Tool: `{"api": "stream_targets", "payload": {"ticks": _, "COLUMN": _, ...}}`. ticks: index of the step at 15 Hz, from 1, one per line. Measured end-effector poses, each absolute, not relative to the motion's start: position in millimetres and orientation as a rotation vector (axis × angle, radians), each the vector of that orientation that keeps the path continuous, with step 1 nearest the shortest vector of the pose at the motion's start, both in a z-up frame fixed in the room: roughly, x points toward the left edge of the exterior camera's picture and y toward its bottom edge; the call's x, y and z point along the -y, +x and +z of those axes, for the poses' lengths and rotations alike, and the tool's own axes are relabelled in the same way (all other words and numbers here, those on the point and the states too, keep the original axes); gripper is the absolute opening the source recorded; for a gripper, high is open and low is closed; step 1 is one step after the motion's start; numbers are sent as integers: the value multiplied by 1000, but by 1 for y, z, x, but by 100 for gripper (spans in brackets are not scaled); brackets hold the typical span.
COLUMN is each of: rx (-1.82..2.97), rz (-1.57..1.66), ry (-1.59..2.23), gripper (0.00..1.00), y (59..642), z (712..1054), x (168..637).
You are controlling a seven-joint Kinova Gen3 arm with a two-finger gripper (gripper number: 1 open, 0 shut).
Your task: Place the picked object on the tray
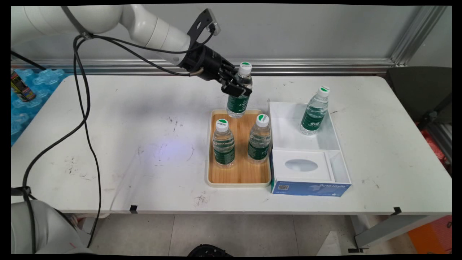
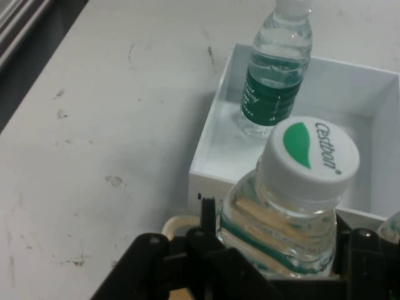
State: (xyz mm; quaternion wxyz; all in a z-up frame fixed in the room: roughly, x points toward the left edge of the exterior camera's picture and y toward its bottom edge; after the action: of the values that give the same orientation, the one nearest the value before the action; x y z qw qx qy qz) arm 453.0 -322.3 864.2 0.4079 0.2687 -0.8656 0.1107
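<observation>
Your jaws (image 1: pixel 236 88) are pinching a water bottle (image 1: pixel 239 92) at its upper body, one on each side, cap showing above them. The bottle is hanging upright over the far end of the wooden tray (image 1: pixel 239 179). Two more bottles (image 1: pixel 223 143) are standing on the tray below the jaws. Beyond them, another bottle (image 2: pixel 275 69) is standing in the white box (image 1: pixel 337 142) on the bench (image 1: pixel 144 144).

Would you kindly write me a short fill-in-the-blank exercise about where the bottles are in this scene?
1. The gripper is shut on a ____.
2. The wooden tray has ____ bottles standing on it.
3. One bottle stands alone inside the ____ box.

Missing words: bottle; two; white
</observation>
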Motion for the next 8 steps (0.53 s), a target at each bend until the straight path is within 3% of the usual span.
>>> {"api": "stream_targets", "payload": {"ticks": 8, "rx": 2170, "rz": 276, "ry": 667, "gripper": 0, "y": 458, "z": 847, "x": 320}}
